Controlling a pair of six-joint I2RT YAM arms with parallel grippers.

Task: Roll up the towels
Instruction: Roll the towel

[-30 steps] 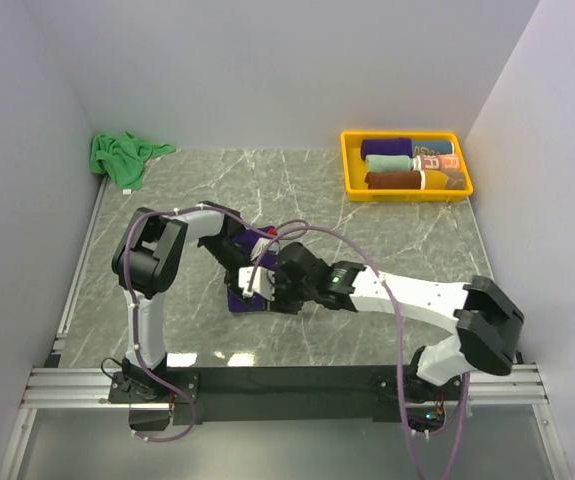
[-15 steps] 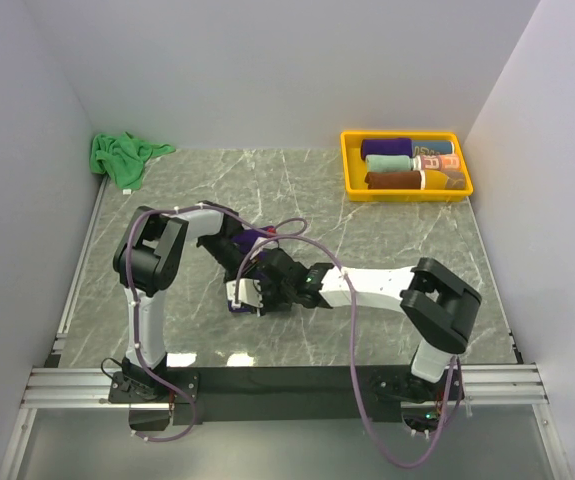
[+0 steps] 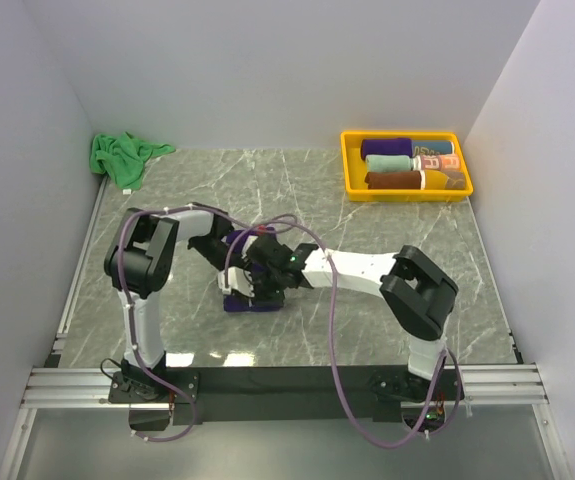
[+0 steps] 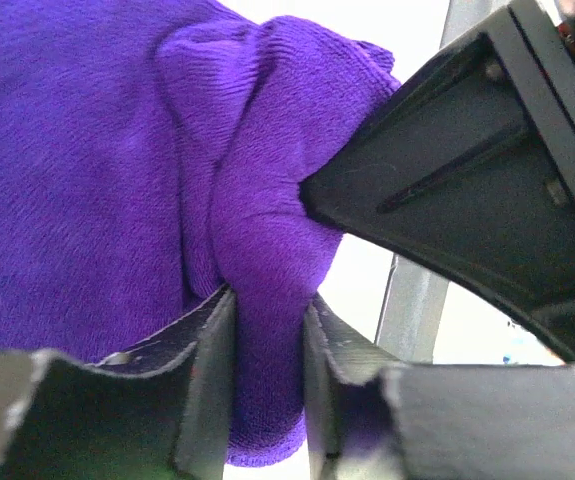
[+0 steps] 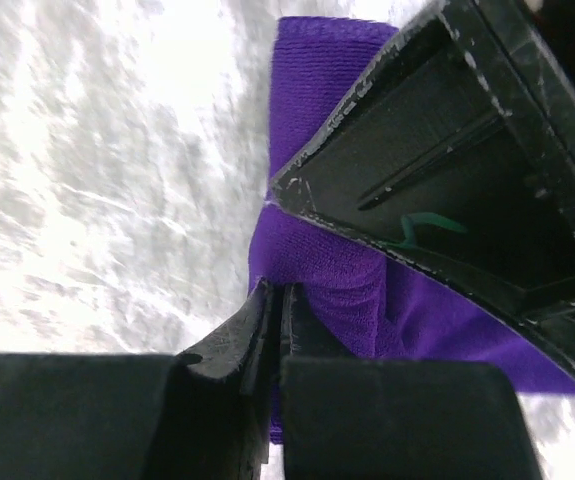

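A purple towel (image 3: 250, 303) is lying on the marble tabletop (image 3: 417, 235) at the lower middle of the overhead frame. Both arms are meeting directly above it, so only its lower edge and part of its upper end are being shown there.

In the left wrist view a bunched fold of this towel is being pinched by the left pincer (image 4: 267, 325). Its two fingers are being wedged narrowly apart at the bottom centre of the frame by the cloth between them. The rest of the towel is filling the upper left of that view.

In the right wrist view the right pincer (image 5: 272, 305) is being held fully closed, its fingers pressed together at the bottom centre. The tips are being set against the left edge of the purple cloth, and it cannot be told whether any cloth is being nipped between them. The cloth is being seen there as a flat band running from top centre to lower right over the pale tabletop.

The green towel (image 3: 120, 155) is lying crumpled in the upper left corner of the overhead frame, well apart from both arms. A yellow tray (image 3: 407, 194) is sitting in the upper right, and several rolled towels (image 3: 387, 148) are being held in it side by side.
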